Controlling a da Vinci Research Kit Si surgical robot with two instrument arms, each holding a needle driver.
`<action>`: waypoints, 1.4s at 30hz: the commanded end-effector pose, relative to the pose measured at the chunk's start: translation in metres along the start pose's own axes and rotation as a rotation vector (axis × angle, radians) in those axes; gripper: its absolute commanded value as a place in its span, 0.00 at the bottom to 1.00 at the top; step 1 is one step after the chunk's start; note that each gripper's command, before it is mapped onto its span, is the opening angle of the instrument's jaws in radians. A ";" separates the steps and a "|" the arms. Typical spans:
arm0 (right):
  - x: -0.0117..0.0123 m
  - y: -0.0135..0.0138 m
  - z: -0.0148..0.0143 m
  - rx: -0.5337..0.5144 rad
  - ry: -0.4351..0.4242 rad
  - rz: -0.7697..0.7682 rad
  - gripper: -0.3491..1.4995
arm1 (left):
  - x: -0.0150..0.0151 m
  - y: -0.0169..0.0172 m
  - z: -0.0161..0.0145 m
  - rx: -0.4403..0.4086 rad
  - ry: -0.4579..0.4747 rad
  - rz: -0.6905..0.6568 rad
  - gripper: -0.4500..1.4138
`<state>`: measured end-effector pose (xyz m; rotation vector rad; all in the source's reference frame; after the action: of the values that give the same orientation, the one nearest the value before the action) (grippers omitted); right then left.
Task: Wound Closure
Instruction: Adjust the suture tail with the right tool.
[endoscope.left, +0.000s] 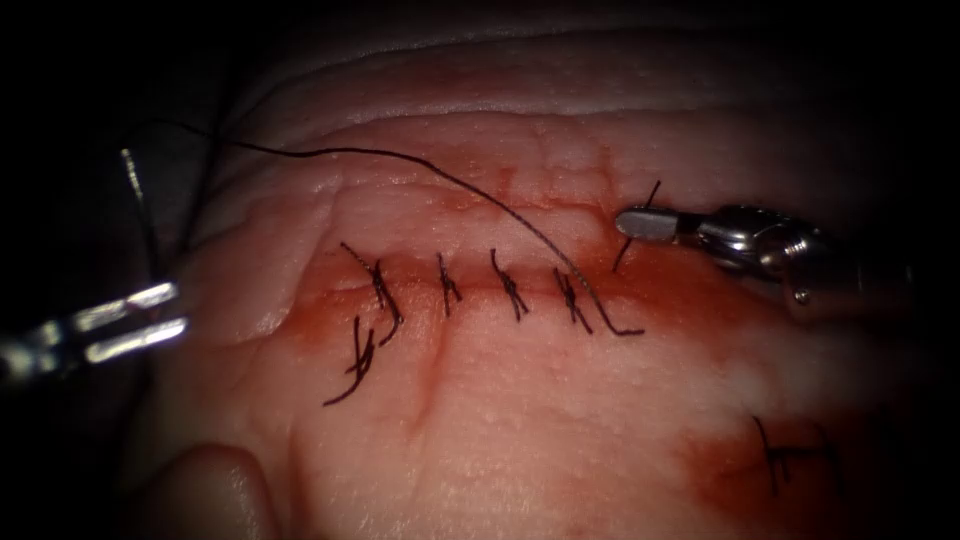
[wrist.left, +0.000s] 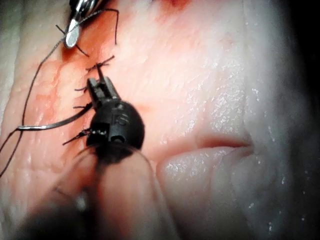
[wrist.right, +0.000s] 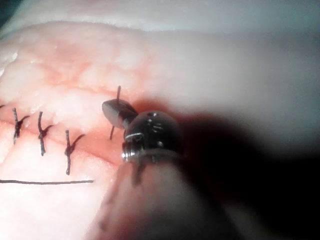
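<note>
While both tools hover at the wound's two ends, the pale, glistening slab of pork-belly tissue (endoscope.left: 550, 420) lies bumpy and wet under the light. The cut (endoscope.left: 475, 272) runs left to right across it as a dark red seam, crossed by four knotted black stitches (endoscope.left: 510, 285) with bristly ends. Thin red fluid (endoscope.left: 680, 290) stains the surface around the seam, heaviest at its right end. Below the leftmost stitch, loose curly cut ends of thread (endoscope.left: 360, 360) lie on the tissue.

Over to the right: the shiny steel right tool (endoscope.left: 632, 222) has its flat, rounded jaws clenched on a short, stiff black thread tail (endoscope.left: 655, 190), which sticks out above and below the tip at the cut's right end. The right wrist view confirms it, with the thread tail (wrist.right: 118, 92) running straight through the closed tip (wrist.right: 107, 107).

On the left, the left tool (endoscope.left: 180, 310) sits off the tissue's left edge, its two bright jaws parted with a clear gap. The slim curved steel needle (endoscope.left: 140, 215) rises from its upper jaw, out of the tissue. In the left wrist view the needle (wrist.left: 55, 122) meets the dark tool (wrist.left: 100, 82) near the base of its jaws; whether it is gripped there, I cannot tell. A long black thread (endoscope.left: 400, 155) arcs from just right of the rightmost stitch up and away to the left.
</note>
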<state>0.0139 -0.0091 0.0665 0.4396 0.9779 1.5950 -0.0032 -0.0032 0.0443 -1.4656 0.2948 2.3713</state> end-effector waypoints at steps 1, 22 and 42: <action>-0.0001 -0.0002 0.0006 -0.010 0.004 0.003 0.00 | -0.0003 0.0004 0.0007 -0.001 0.001 0.000 0.00; 0.0042 -0.0030 -0.0007 -0.029 0.051 -0.185 0.00 | 0.0007 0.0016 0.0010 -0.034 0.026 0.036 0.00; 0.0051 -0.0040 -0.0015 0.003 0.065 -0.259 0.00 | 0.0012 0.0047 0.0023 -0.105 0.049 0.073 0.00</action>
<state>0.0133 -0.0045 0.0607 0.2428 1.0447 1.3778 -0.0072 -0.0067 0.0438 -1.5905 0.2363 2.4550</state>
